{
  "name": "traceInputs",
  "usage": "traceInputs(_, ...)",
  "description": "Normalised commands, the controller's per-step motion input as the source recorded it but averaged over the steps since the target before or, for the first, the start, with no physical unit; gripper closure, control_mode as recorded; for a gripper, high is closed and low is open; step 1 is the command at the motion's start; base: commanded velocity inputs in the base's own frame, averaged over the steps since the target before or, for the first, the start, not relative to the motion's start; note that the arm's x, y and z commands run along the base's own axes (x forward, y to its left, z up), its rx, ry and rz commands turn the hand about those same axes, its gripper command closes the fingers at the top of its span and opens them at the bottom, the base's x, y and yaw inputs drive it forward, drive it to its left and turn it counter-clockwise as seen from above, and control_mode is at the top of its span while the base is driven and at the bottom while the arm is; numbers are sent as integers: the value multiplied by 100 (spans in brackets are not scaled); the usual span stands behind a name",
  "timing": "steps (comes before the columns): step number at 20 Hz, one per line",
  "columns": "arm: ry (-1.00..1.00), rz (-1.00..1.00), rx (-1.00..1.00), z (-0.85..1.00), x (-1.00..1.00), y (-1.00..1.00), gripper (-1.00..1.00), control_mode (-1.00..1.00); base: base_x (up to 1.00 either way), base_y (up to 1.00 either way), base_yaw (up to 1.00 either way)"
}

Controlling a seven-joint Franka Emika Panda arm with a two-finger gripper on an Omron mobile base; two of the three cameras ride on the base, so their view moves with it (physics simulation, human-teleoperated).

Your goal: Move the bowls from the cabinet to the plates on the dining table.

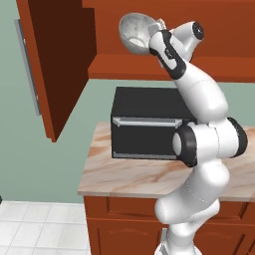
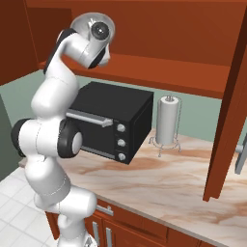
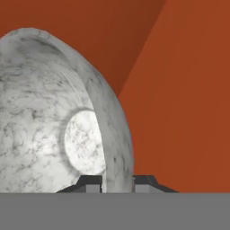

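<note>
Marble bowl pinched by its rim, up at the cabinet.

Its rim is held between the nearly closed fingers of the hand, so it can be lifted out, high above the black oven and the counter.

Glossy white rounded arm segments with black joint bands, dark tool tips

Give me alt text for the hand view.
The gripper is shut on the rim of the speckled marble bowl, one finger inside and one outside. Its pale inside faces the camera, with the reddish-brown cabinet interior behind.
</note>
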Motion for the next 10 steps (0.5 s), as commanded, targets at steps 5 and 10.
traceInputs(5,-2,0,-2,18,-36,-7,100,-100,0,0,0)
traceInputs(10,-7,0,-2,0,-57,-4,100,-100,0,0,0)
